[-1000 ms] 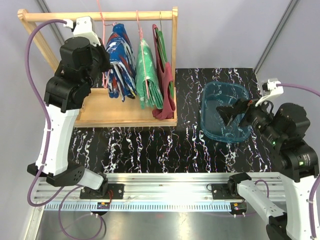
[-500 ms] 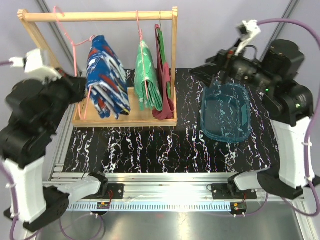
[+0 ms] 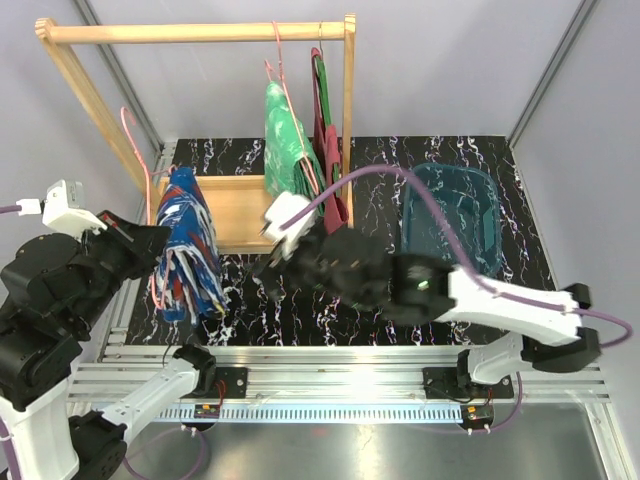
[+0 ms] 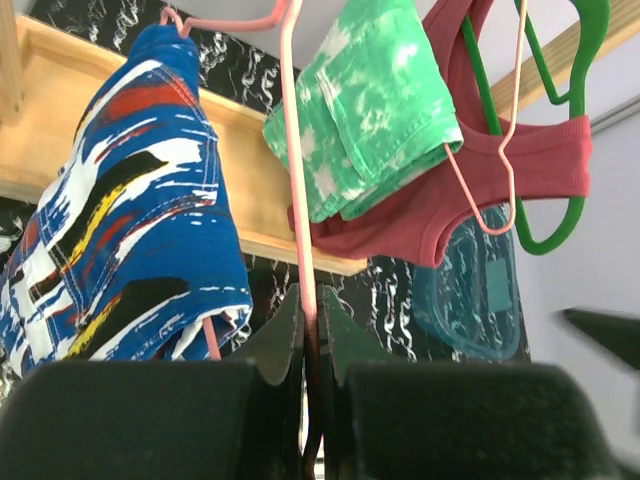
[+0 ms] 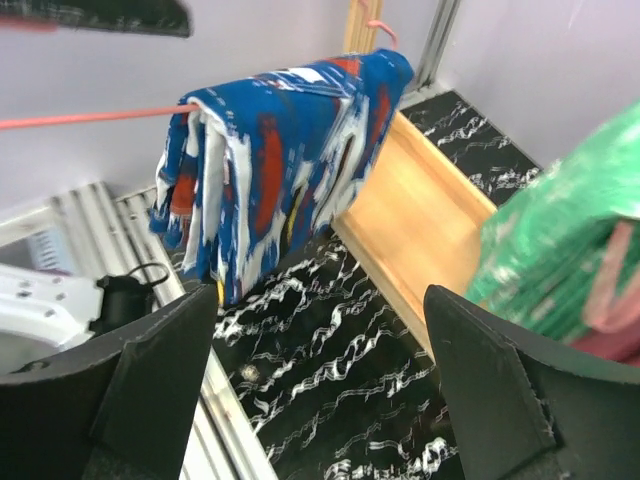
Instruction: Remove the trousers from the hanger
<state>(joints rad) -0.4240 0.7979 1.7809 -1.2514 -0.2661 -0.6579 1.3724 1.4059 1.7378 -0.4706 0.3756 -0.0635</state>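
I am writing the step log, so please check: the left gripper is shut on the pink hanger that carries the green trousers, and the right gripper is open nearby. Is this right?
Not quite. The pink hanger in the left gripper carries the blue trousers, not the green trousers, which hang on the wooden rack; the left wrist view shows this. The right gripper is open nearby.

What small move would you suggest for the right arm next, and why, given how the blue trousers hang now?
Probably ease the right tool forward around the blue trousers and close on them. The left tool is shut on the hanger, holding it off the rack, and the right tool stands open with the trousers straight ahead, apparently not yet touched.
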